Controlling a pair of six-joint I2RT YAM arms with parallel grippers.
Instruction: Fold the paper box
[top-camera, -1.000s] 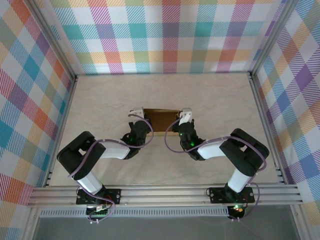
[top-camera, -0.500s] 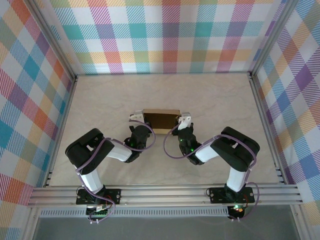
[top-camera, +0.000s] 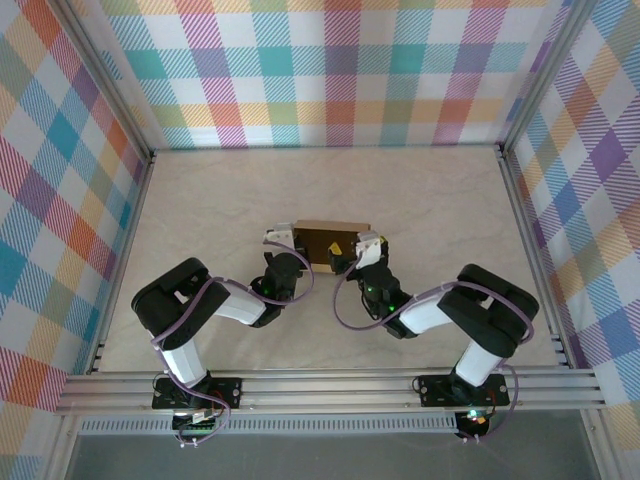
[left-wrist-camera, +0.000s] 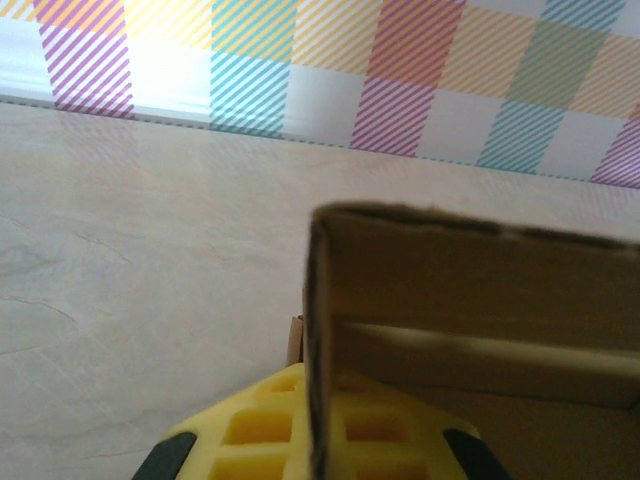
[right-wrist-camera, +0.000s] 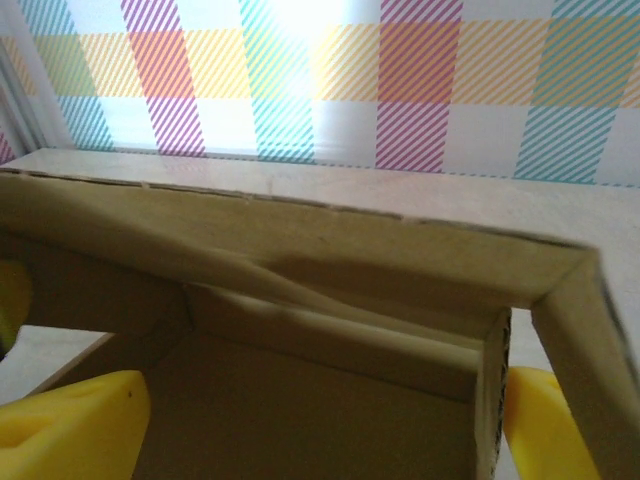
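Note:
The paper box (top-camera: 322, 240) is a small shallow brown cardboard box lying mid-table between both grippers. My left gripper (top-camera: 281, 241) is at its left end, and in the left wrist view it (left-wrist-camera: 318, 420) is shut on the box's upright left wall (left-wrist-camera: 322, 330), with yellow pads on both sides of the cardboard edge. My right gripper (top-camera: 366, 246) is at the right end. In the right wrist view it (right-wrist-camera: 310, 425) stands open, its yellow fingers (right-wrist-camera: 75, 425) wide apart, looking into the box (right-wrist-camera: 300, 270), whose right wall (right-wrist-camera: 560, 330) passes just inside the right finger.
The beige tabletop (top-camera: 430, 195) stretches behind and to both sides of the box. Plaid walls (top-camera: 330, 70) and aluminium rails (top-camera: 330, 390) enclose the table. Both arm bases sit at the near edge.
The right gripper has gone from shut on the box's right end to wide open. The box has shifted slightly right. The left gripper stays shut on the left wall.

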